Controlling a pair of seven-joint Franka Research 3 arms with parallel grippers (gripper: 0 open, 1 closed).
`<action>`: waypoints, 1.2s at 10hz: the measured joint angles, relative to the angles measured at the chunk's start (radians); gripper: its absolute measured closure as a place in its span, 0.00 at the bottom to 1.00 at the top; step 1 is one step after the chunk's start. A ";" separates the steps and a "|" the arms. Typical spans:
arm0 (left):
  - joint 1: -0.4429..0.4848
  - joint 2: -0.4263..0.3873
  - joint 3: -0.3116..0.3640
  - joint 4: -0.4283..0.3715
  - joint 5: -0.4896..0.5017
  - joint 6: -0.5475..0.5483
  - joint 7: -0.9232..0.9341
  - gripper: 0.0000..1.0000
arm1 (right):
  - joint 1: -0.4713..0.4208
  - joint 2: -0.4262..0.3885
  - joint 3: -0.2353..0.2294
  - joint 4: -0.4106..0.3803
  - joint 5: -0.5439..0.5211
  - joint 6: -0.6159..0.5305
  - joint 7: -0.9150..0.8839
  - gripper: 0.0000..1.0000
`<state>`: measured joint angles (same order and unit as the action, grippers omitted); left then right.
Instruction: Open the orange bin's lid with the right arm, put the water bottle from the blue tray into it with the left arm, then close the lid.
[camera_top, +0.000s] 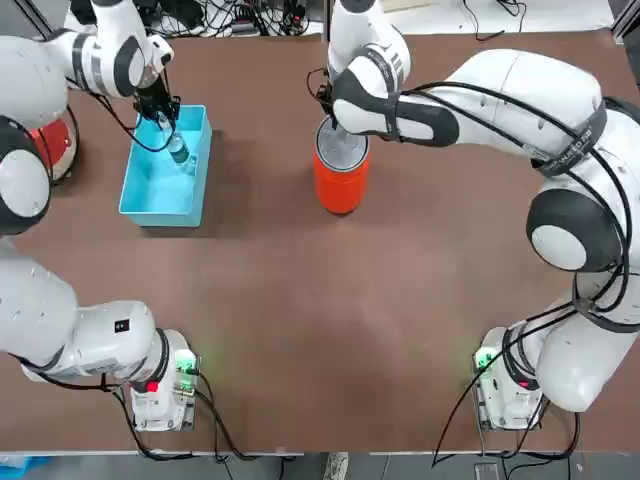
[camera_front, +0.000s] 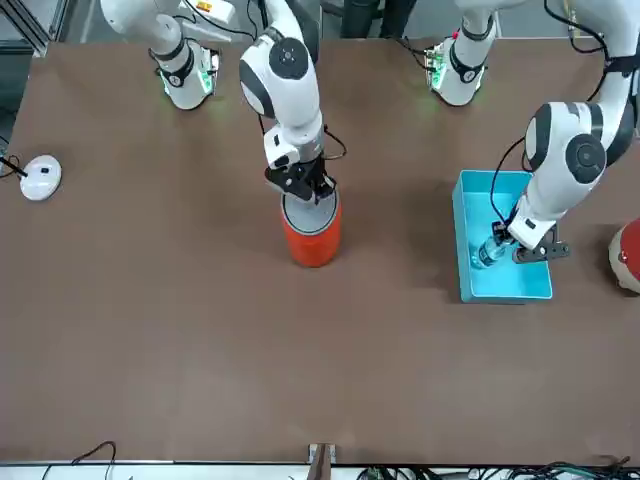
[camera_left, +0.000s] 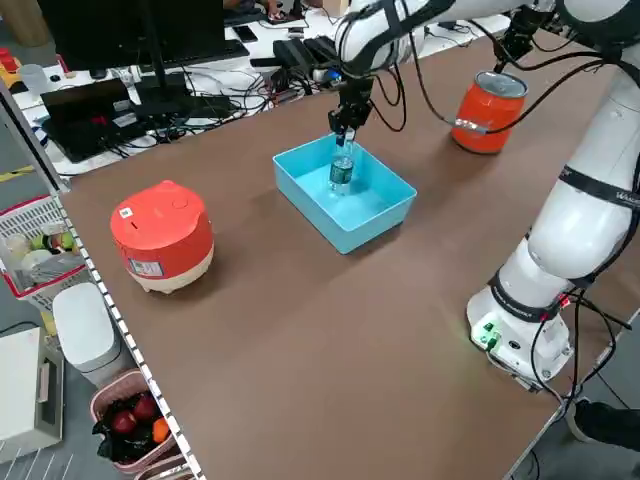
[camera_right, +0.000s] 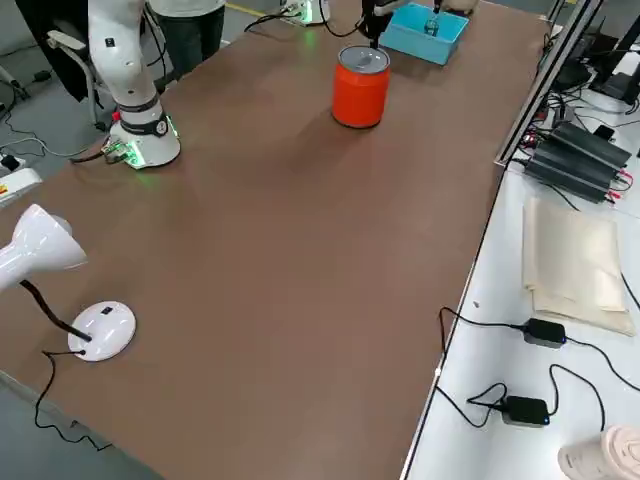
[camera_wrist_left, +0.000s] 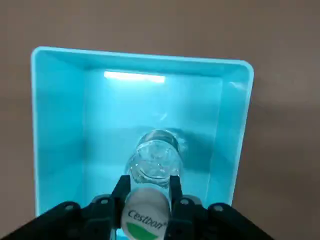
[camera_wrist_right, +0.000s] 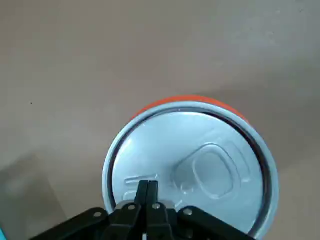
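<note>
The water bottle leans in the blue tray at the table's far left. My left gripper is shut on the bottle's white-capped neck. The left wrist view shows both fingers pressed against the bottle just under its cap. The orange bin stands upright near the table's far middle, with the grey lid flat on top of it. My right gripper is shut, its fingertips together on the lid close to the rim. It has nothing between its fingers.
A red-and-white rounded object sits left of the tray by the table's left edge. A white lamp base lies far out on the robot's right side. Open brown tabletop lies between tray and bin and toward the arm bases.
</note>
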<state>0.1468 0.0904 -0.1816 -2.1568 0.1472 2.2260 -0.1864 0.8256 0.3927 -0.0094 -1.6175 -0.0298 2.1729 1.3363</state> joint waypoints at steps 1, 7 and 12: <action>0.000 -0.016 -0.001 0.042 -0.002 -0.066 0.000 0.63 | 0.005 0.015 0.000 0.000 -0.015 0.017 0.017 0.98; -0.006 -0.033 -0.005 0.340 -0.114 -0.356 -0.075 0.63 | 0.019 0.047 -0.004 0.008 -0.052 0.036 0.033 0.99; -0.025 -0.031 -0.101 0.476 -0.145 -0.475 -0.264 0.63 | 0.017 0.024 -0.015 0.095 -0.052 -0.110 0.032 0.99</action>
<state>0.1221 0.0592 -0.2826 -1.6803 0.0022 1.7507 -0.4508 0.8428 0.4167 -0.0244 -1.5229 -0.0823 2.0630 1.3686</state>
